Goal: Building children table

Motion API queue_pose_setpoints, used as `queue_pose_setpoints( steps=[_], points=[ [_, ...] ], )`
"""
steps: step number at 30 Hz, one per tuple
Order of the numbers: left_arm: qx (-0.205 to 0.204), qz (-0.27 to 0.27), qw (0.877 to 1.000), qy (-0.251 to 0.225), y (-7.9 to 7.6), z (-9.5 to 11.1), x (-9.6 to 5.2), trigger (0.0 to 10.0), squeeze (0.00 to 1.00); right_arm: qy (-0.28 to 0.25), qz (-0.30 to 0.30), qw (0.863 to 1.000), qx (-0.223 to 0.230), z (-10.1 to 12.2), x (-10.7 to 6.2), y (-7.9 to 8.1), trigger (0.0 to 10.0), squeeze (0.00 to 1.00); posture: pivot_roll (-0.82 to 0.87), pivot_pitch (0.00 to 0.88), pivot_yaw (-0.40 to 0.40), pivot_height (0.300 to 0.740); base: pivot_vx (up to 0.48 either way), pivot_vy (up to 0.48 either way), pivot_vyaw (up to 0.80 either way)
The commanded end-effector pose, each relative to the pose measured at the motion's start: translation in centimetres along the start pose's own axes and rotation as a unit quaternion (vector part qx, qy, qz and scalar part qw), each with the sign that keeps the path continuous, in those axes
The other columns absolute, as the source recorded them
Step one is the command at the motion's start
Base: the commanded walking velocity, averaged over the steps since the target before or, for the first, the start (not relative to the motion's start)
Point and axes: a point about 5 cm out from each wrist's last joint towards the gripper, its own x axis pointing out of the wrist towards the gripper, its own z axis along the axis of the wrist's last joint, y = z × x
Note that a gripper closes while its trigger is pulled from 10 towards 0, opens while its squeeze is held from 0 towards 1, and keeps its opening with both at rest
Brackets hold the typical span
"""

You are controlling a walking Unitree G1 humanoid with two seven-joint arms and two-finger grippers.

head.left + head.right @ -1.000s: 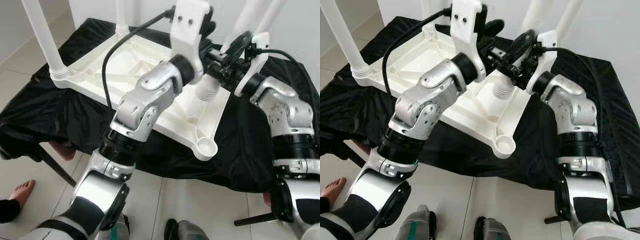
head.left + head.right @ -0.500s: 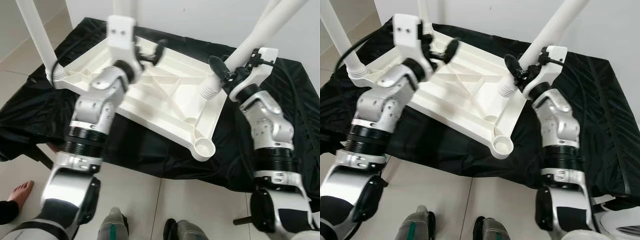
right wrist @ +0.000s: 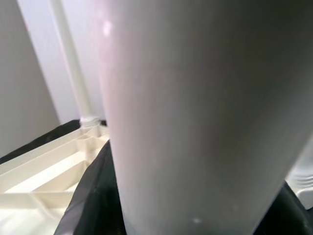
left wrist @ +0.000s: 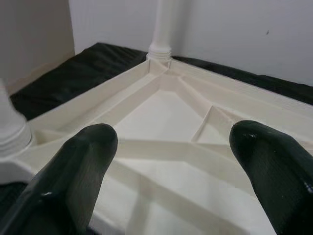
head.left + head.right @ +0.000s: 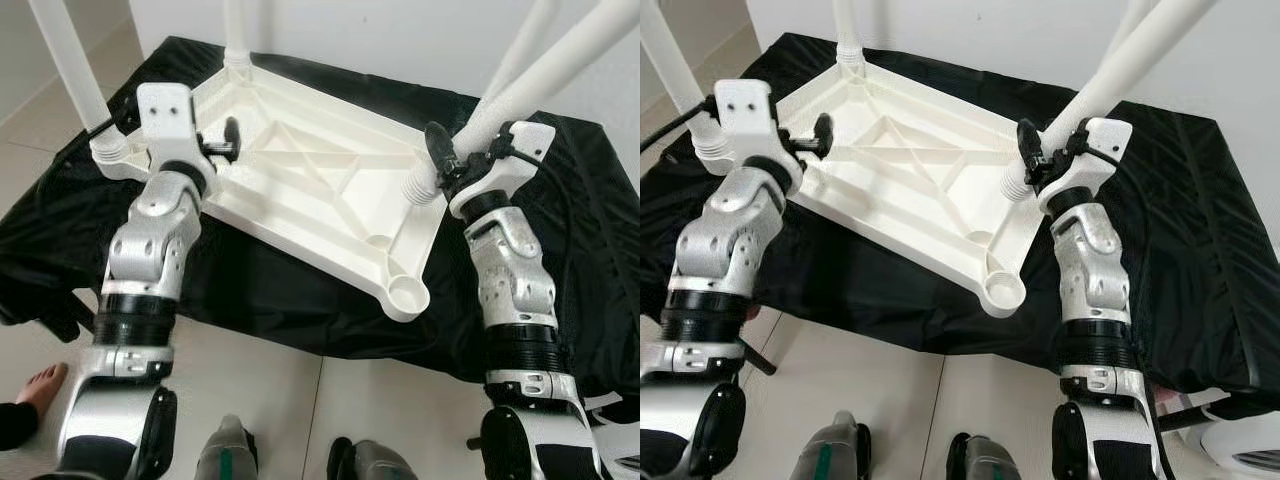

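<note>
A white children's table (image 5: 300,190) lies upside down on a black cloth (image 5: 300,300). One leg stands at its far left corner (image 5: 70,80) and one at its back corner (image 5: 237,30). My right gripper (image 5: 452,160) is shut on a tilted loose white leg (image 5: 540,70). The leg's threaded end (image 5: 420,185) hangs just above the table's right rim. An empty round socket (image 5: 408,293) shows at the near corner. My left gripper (image 4: 173,142) hovers open over the left part of the ribbed underside, with nothing between its fingers (image 4: 83,161).
Another white leg (image 5: 520,45) rises behind the held one. A person's bare foot (image 5: 40,385) rests on the tiled floor at lower left. My own feet (image 5: 230,455) stand close to the table's front edge. A white wall stands behind.
My left arm has swung away from the held leg to the left side of the table, its gripper open. The right gripper still holds the leg.
</note>
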Motion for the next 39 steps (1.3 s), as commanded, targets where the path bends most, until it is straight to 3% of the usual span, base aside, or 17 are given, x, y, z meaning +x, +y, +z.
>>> queue_pose_setpoints(
  steps=[1, 2, 3, 8, 13, 18, 20, 24, 28, 32, 39],
  points=[
    [0.006, 0.015, 0.999, -0.030, 0.4, 0.4, -0.4, 10.0, 0.00, -0.018, -0.003, 1.000, -0.016, 0.5, -0.1, 0.2, 10.0, 0.00, 0.08, 0.064, -0.067, 0.740, 0.000, 0.000, 0.00],
    [0.006, 0.015, 0.999, -0.030, 0.4, 0.4, -0.4, 10.0, 0.00, -0.018, -0.003, 1.000, -0.016, 0.5, -0.1, 0.2, 10.0, 0.00, 0.08, 0.064, -0.067, 0.740, 0.000, 0.000, 0.00],
    [0.038, 0.031, 0.998, -0.030, 0.8, 0.2, -0.6, 10.0, 0.00, -0.023, -0.002, 0.999, -0.022, 0.5, -0.2, 0.3, 10.0, 0.00, 0.08, 0.072, -0.070, 0.740, 0.000, 0.000, 0.00],
    [0.040, 0.078, 0.996, -0.032, 2.8, -0.2, -1.5, 10.0, 0.00, -0.010, 0.011, 0.999, -0.046, -0.5, -0.7, 1.2, 10.0, 0.00, 0.07, 0.088, -0.063, 0.740, 0.000, 0.000, 0.00],
    [0.047, 0.087, 0.994, -0.037, 3.0, -0.1, -1.7, 10.0, 0.00, -0.010, 0.009, 0.998, -0.054, -0.5, -0.8, 1.2, 10.0, 0.00, 0.06, 0.079, -0.048, 0.740, 0.000, 0.000, 0.00],
    [0.076, 0.067, 0.993, -0.052, 2.6, -0.4, -1.7, 10.0, 0.00, -0.019, -0.010, 0.997, -0.070, -0.8, -1.5, 0.8, 10.0, 0.00, 0.03, 0.059, 0.011, 0.740, 0.000, 0.000, 0.00],
    [0.089, 0.034, 0.994, -0.054, 2.0, -0.7, -1.6, 10.0, 0.00, -0.021, -0.016, 0.997, -0.079, -1.1, -1.9, 0.7, 10.0, 0.00, 0.02, 0.059, 0.028, 0.740, 0.000, 0.000, 0.00],
    [0.060, 0.022, 0.997, -0.048, 1.5, -1.2, -1.4, 10.0, 0.00, -0.029, -0.035, 0.994, -0.101, -0.8, -2.6, 0.1, 10.0, 0.00, -0.03, 0.037, 0.061, 0.740, 0.000, 0.000, 0.00],
    [0.056, 0.024, 0.997, -0.049, 1.2, -1.7, -1.5, 10.0, 0.00, -0.033, -0.053, 0.993, -0.100, -0.7, -2.9, -0.2, 10.0, 0.00, -0.05, 0.024, 0.067, 0.740, 0.000, 0.000, 0.00],
    [0.032, 0.040, 0.997, -0.052, 0.8, -2.3, -1.6, 10.0, 0.00, -0.031, -0.043, 0.993, -0.108, -0.9, -3.1, 0.6, 10.0, 0.00, -0.08, 0.012, 0.066, 0.740, 0.000, 0.000, 0.00],
    [0.066, 0.034, 0.996, -0.047, 0.1, -3.7, -2.2, 10.0, 0.00, -0.020, -0.044, 0.992, -0.118, -1.5, -3.8, 0.4, 10.0, 0.00, -0.05, 0.000, 0.038, 0.740, 0.000, 0.000, 0.00]
  ],
)
